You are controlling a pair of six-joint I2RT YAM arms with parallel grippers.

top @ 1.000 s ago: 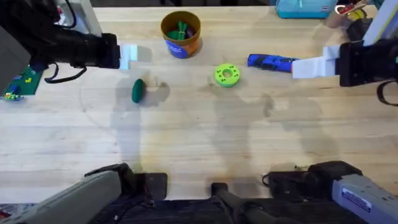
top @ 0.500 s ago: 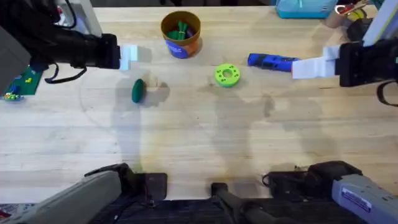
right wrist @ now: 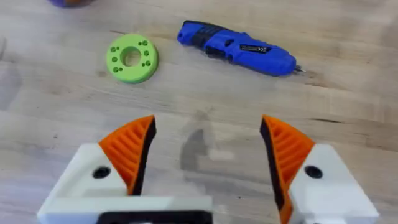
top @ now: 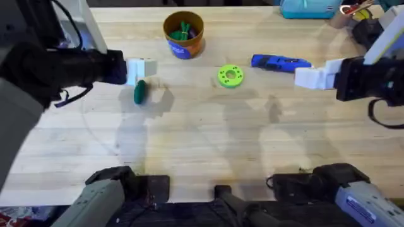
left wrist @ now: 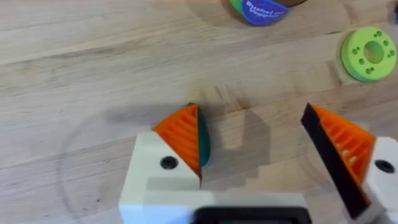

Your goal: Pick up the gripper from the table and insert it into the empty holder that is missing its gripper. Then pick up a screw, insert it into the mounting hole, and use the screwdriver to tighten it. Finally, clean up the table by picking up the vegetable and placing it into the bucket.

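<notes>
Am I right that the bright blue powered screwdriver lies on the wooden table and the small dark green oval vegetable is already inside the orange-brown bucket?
Not quite. The small dark green oval vegetable lies on the wooden table, apart from the orange-brown bucket, as the overhead view shows. The bright blue powered screwdriver does lie on the table.

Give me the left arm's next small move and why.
Probably shift the left gripper sideways to centre on the vegetable, then lower. It's open, but in the left wrist view the green piece sits against one orange pad, not midway between the fingers. The vegetable lies on the table, with the bucket beyond it.
</notes>
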